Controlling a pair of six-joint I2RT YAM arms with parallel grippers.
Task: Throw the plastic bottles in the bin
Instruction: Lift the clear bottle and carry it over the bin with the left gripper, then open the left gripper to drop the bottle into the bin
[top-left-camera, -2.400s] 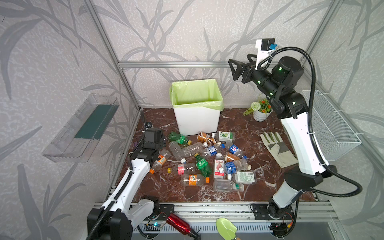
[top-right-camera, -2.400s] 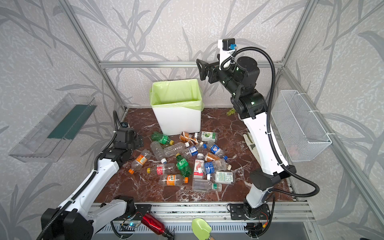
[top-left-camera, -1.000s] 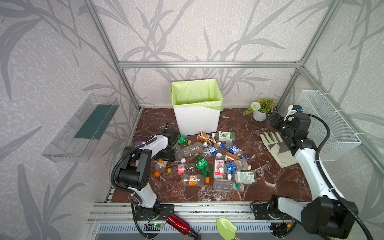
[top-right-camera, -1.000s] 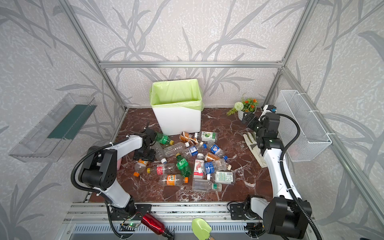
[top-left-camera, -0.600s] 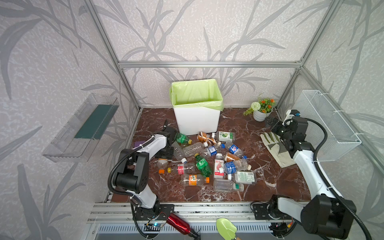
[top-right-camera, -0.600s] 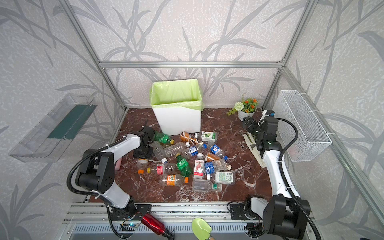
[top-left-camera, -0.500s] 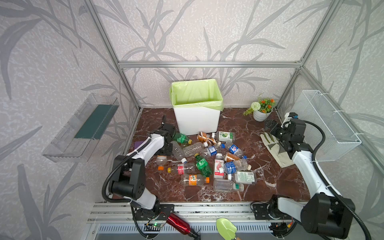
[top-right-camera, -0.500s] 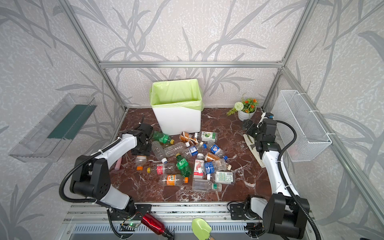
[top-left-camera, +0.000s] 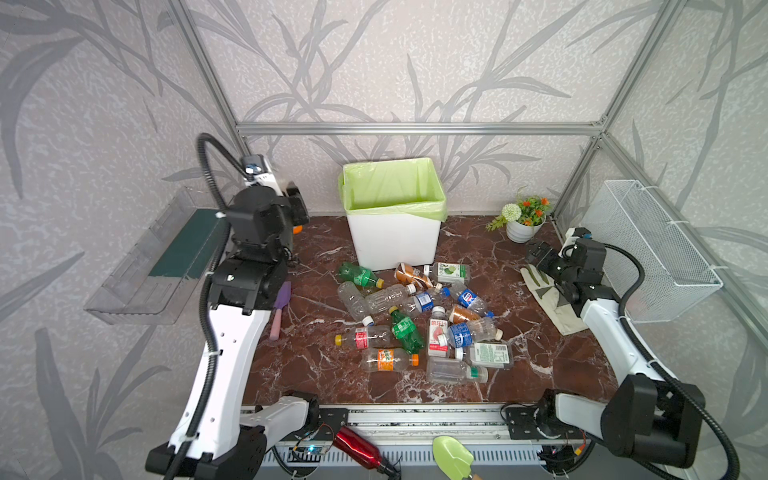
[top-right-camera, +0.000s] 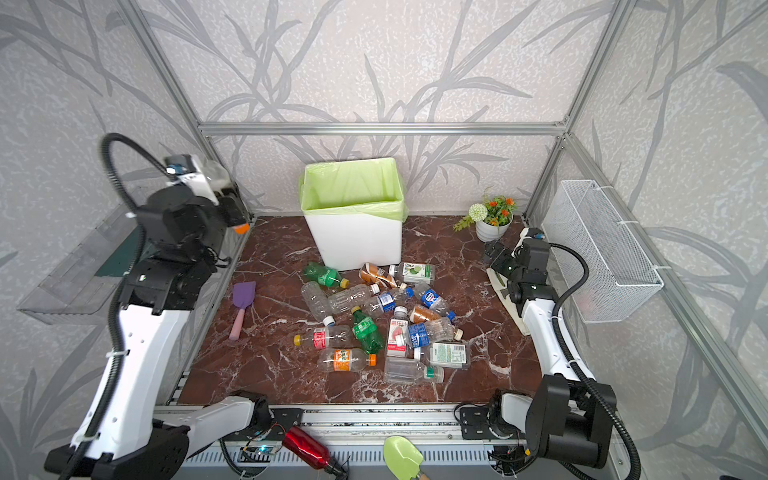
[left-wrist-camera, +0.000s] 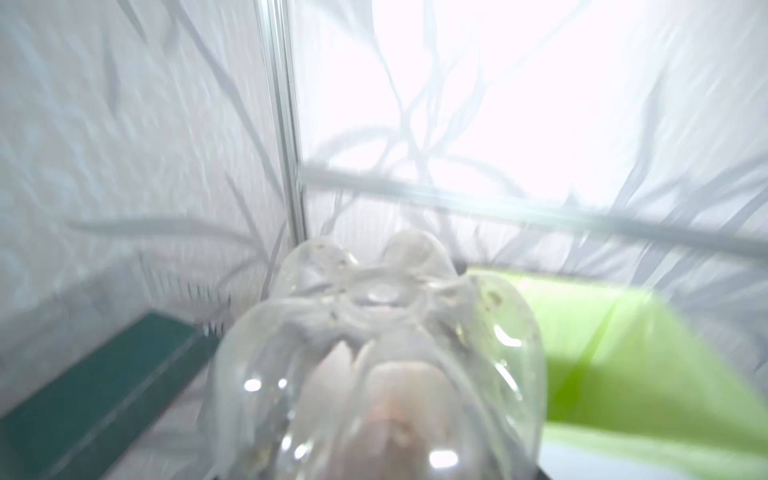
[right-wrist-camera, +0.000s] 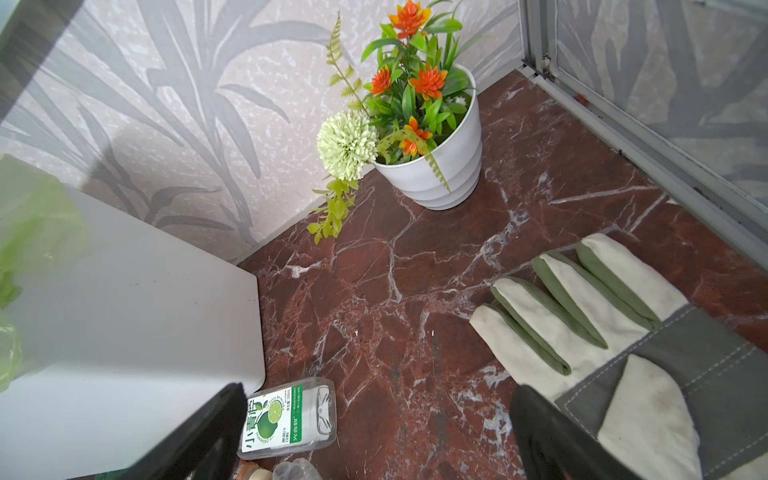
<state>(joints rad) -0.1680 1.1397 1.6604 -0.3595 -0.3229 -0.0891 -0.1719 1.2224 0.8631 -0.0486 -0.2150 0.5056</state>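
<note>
Several plastic bottles (top-left-camera: 415, 320) (top-right-camera: 374, 320) lie in a heap on the marble floor in front of the bin (top-left-camera: 395, 245) (top-right-camera: 357, 245), white with a green bag over its rim. My left gripper (top-left-camera: 297, 208) (top-right-camera: 232, 210) is raised to the left of the bin, shut on a clear bottle with an orange cap (top-right-camera: 241, 227). That bottle's base (left-wrist-camera: 374, 353) fills the left wrist view, and the green bag (left-wrist-camera: 623, 353) shows beside it. My right gripper (top-left-camera: 536, 255) (right-wrist-camera: 374, 436) hangs open low by the glove, near a lime-label bottle (right-wrist-camera: 286, 415).
A purple trowel (top-left-camera: 277, 309) lies left of the heap. A work glove (right-wrist-camera: 623, 353) and a white flower pot (right-wrist-camera: 436, 166) are at the back right. A clear tray (top-left-camera: 158, 266) and a wire basket (top-left-camera: 648, 249) hang on the side walls. A red metal bottle (top-left-camera: 357, 449) lies on the front rail.
My left gripper shut on the clear bottle at the heap's left edge and rose high to the left of the bin. The right arm came down and moved outward to the right.
</note>
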